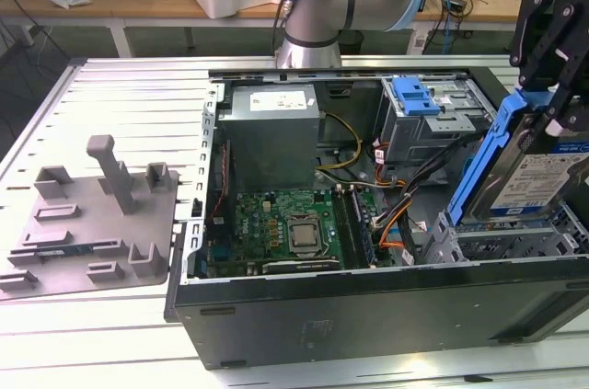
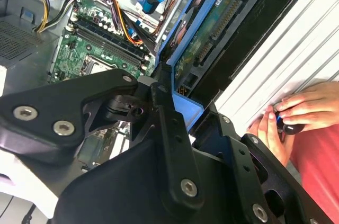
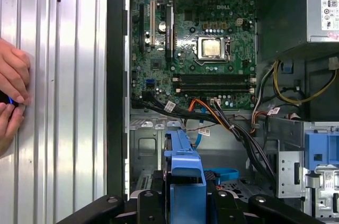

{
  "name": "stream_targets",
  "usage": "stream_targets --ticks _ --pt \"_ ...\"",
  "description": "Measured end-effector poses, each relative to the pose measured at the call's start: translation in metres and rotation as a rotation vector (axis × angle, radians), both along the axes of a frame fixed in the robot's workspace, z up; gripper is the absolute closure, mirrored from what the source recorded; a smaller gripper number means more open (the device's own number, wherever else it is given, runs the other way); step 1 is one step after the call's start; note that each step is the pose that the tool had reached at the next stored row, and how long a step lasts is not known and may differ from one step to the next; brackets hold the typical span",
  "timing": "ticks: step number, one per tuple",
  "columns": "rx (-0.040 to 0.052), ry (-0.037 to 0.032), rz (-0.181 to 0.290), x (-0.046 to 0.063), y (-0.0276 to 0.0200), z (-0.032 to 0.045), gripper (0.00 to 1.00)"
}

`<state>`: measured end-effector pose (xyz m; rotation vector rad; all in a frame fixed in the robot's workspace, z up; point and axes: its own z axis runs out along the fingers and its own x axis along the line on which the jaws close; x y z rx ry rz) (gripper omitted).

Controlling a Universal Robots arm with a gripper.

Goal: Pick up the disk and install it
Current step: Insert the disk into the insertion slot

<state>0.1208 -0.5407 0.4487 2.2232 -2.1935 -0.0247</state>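
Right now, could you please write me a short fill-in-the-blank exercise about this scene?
The tool grips the disk by its carrier frame, coloured ____. The disk is tilted over the computer case at the exterior view's ____ side. The grey fixture plate lies at the exterior view's ____ side. Beside the case, a person's ____ are at the table.
Missing: blue; right; left; hands.

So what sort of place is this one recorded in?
Likely a robotics lab or workshop: an open computer case lies on a slotted metal table, a cluttered wooden bench behind, and the gripper holds the disk.
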Motion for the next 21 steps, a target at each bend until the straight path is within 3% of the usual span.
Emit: stream_targets --ticks 21 --pt "0.0001 0.0000 -0.008 0.0000 0.0000 -0.0067 0.63"
